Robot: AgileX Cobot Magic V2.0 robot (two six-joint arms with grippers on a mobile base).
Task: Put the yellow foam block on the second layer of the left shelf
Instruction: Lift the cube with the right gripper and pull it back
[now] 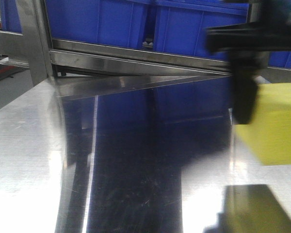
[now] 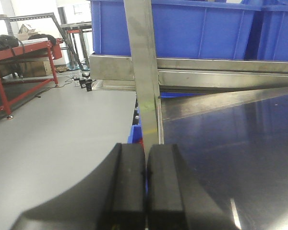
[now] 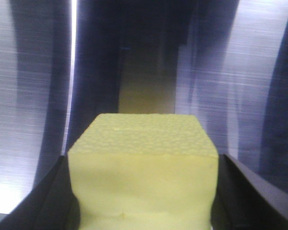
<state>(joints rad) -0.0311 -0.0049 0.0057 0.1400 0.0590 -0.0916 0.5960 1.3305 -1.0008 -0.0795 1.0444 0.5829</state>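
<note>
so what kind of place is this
Likely a workshop or storeroom: large blue plastic bins sit on a steel shelving rack, and a red metal-framed workbench stands on the grey floor beyond.

Pitted yellow foam block (image 3: 143, 177), upright, aloft

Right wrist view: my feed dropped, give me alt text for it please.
A yellow foam block fills the lower centre, clamped between the two black fingers of the right pincer. Behind it lies a shiny brushed-metal surface streaked with dark reflections, with a dim yellow reflection of the block just beyond it.
</note>
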